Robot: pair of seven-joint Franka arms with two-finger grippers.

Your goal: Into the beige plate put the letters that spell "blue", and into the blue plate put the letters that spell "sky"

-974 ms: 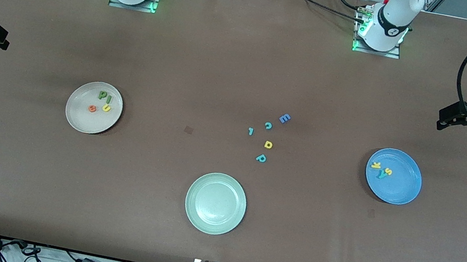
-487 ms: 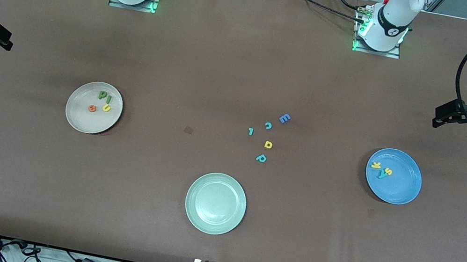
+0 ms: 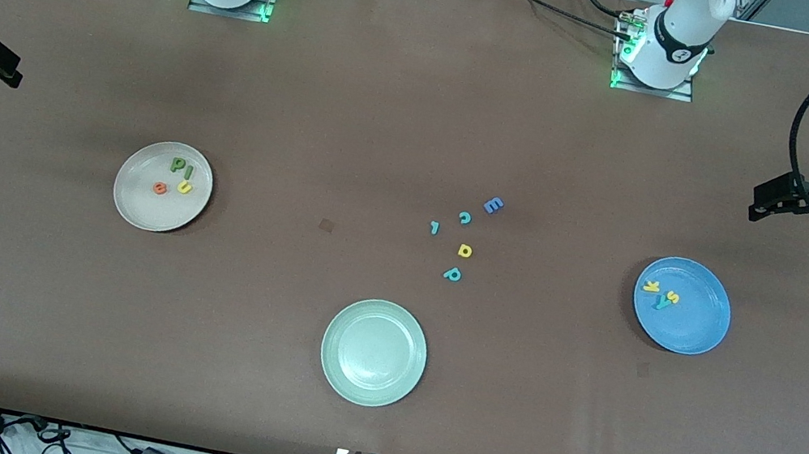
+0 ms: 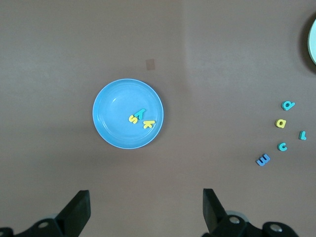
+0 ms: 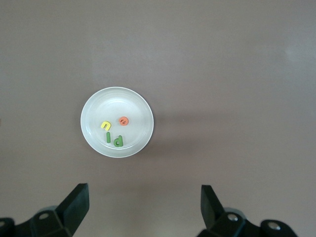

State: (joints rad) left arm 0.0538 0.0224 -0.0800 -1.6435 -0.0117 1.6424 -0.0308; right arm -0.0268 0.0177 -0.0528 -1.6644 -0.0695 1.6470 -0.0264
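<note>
The beige plate (image 3: 148,210) lies toward the right arm's end of the table and holds the green "b" (image 3: 177,164), green "l" (image 3: 189,170), yellow "u" (image 3: 184,186) and orange "e" (image 3: 159,188). The blue plate (image 3: 699,324) lies toward the left arm's end and holds the yellow "k" (image 3: 652,286), yellow "s" (image 3: 673,297) and teal "y" (image 3: 660,303). My left gripper (image 3: 762,203) hangs open and empty over bare table beside the blue plate (image 4: 112,126). Over bare table beside the beige plate (image 5: 136,133), my right gripper (image 3: 13,71) is likewise open and empty.
A pale green plate (image 3: 374,352) sits empty near the front camera, mid-table. Loose letters lie between it and the arm bases: blue "m" (image 3: 493,206), teal "c" (image 3: 464,218), a teal stroke (image 3: 435,227), a yellow "d" (image 3: 465,250) and a teal "p" (image 3: 452,274).
Both grippers drifted slightly inward over the table a second ago and have since held still. The plates and letters have not moved.
</note>
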